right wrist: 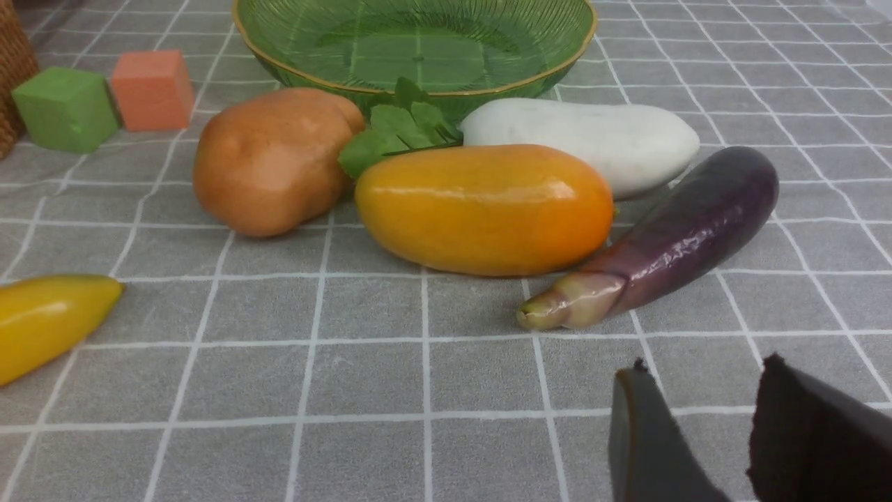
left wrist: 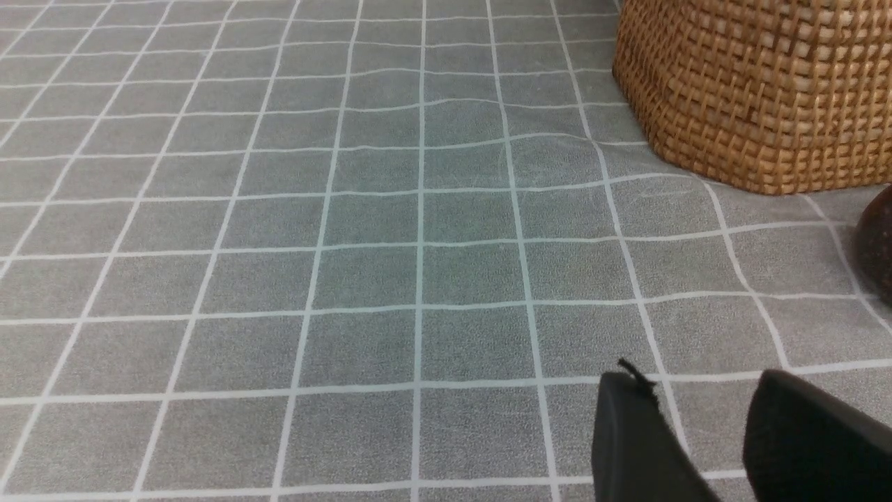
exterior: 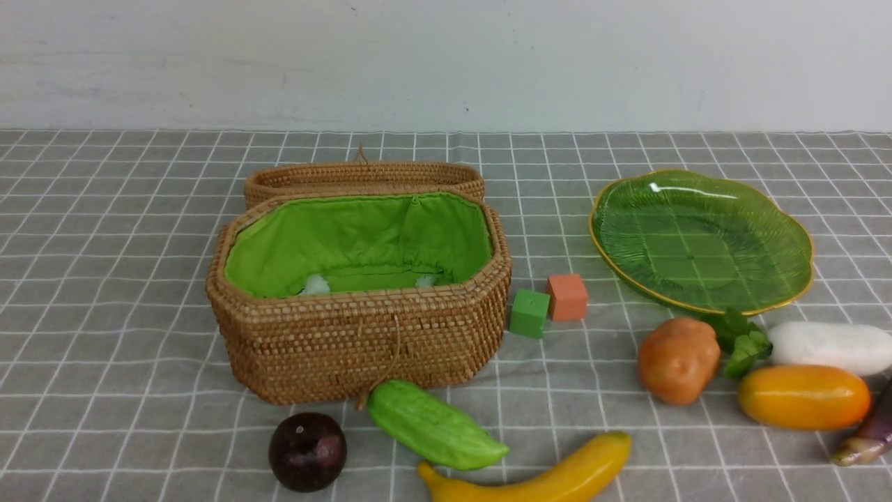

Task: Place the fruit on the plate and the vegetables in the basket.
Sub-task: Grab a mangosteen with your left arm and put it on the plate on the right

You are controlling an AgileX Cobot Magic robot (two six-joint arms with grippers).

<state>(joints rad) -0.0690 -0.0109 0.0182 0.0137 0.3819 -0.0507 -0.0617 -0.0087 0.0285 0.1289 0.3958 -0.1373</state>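
Banana (exterior: 550, 479) nr gourd (exterior: 432, 425), plum (exterior: 307, 451); basket (exterior: 348, 341) behind

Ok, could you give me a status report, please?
Left claw, right claw open, empty. Green glass plate bare. Brown rattan basket open. Green cube, orange cube between them.

Left of basket (exterior: 359, 348): wide bare cloth (left wrist: 348, 279); I can reach in freely up to the woven wall.
Basket mouth: open from above, lid (exterior: 362, 176) tipped back behind it.
Basket front: gourd (exterior: 432, 425), plum (exterior: 307, 451) and banana (exterior: 536, 474) crowd the near lane.
Basket–plate (exterior: 697, 237) gap: green cube (exterior: 529, 313) and orange cube (exterior: 567, 296) sit in it, side by side.
Plate: clear from above; potato (exterior: 678, 359) and radish (exterior: 829, 346) sit just beside its near rim.
Right cluster: mango (exterior: 803, 397) hemmed in by potato, radish, eggplant (exterior: 867, 436); I see little finger room, bare cloth on its near side.
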